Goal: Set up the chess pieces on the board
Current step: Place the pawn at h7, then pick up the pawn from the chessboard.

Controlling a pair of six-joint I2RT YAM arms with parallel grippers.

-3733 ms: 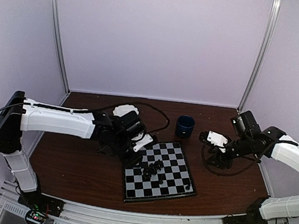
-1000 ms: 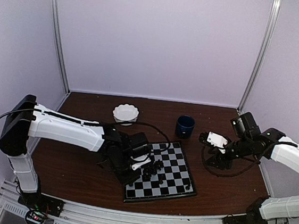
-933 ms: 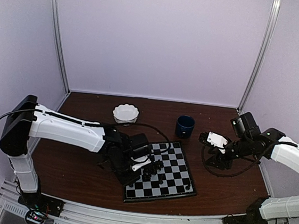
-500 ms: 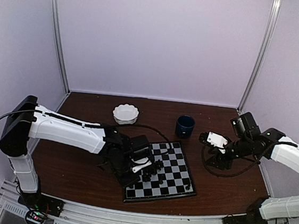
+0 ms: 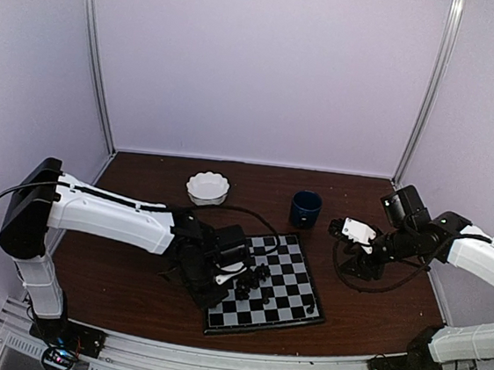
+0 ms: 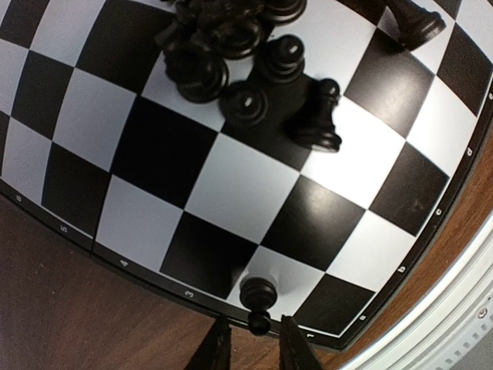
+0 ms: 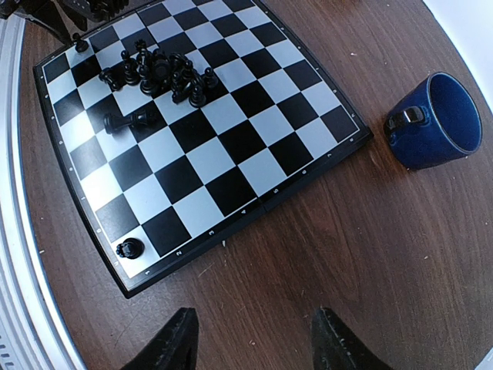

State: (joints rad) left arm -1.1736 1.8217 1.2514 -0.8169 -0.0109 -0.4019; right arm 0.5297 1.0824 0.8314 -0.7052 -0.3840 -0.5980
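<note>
**Pawn stands at the board's edge, left fingers parted around it**

The left fingers [image 6: 253, 341] hang low over the near left corner of the board [image 5: 294, 287], tips a narrow way apart. A pawn [image 6: 258, 297] stands upright on a white square in the board's outermost row, its head between the two tips with a sliver of gap on either side, so they have hold of nothing. The tips themselves sit over the board's dark border and the bench [image 5: 114, 268] beside it.

Most of the pieces [image 6: 231, 54] huddle in a tight cluster a few squares in from the pawn, some upright, some leaning on each other. One piece [image 7: 127, 119] lies on its side just apart from the cluster. A rook stands alone in a corner square, well away from the rest.

The right fingers [image 7: 250, 339] hover above bare bench off the board's right side, spread wide and holding nothing. A blue mug [image 7: 435, 119] stands on the bench near the board's far corner, and a white bowl [image 5: 208, 187] sits further back to the left.
</note>
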